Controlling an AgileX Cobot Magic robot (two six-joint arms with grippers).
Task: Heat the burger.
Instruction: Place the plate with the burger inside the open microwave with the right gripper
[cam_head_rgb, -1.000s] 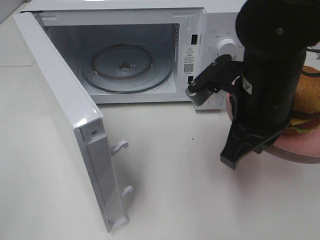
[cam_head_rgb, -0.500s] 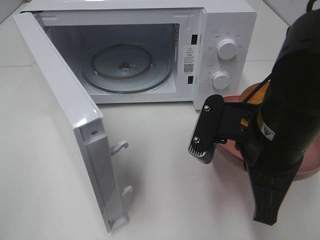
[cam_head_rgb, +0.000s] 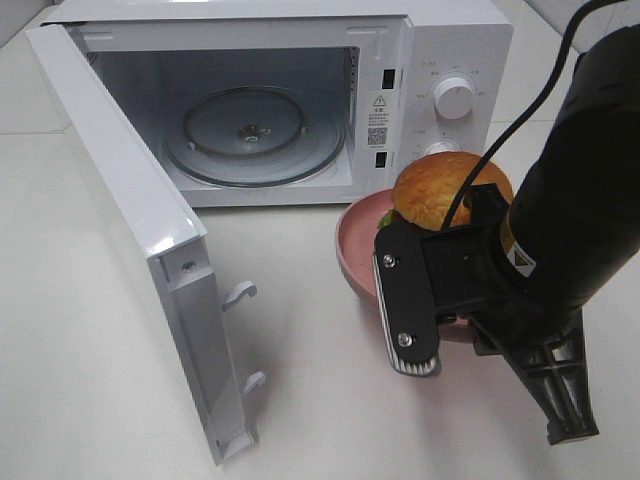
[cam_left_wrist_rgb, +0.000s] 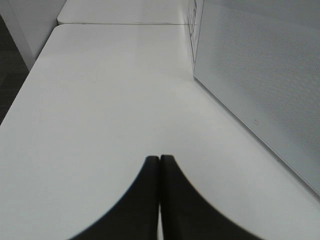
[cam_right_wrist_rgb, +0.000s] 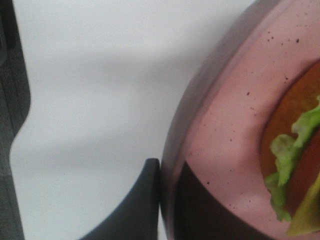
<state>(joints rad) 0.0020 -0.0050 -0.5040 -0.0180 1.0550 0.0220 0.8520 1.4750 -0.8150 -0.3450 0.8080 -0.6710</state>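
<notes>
I am clamping my right gripper (cam_right_wrist_rgb: 169, 167) tight on the plate (cam_head_rgb: 352, 250) rim, holding the burger (cam_head_rgb: 437, 188) near the microwave (cam_head_rgb: 450, 40) dials, right of its open door (cam_head_rgb: 130, 200); loading, closing and heating are still waiting.

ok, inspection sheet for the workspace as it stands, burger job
Surface: white table, plain; a seam joins it to a second one behind.
Job's things: burger sits on pink speckled plate in front of the microwave dials; door wide open, glass turntable empty.
Clutter: nothing seen.
Grippers: right gripper shut on the plate's rim; left gripper shut, holding nothing, over the table beside the microwave.
Cables: black cable runs from the right arm down across the burger's bun.
Surroundings: dark floor past the table edge.
</notes>
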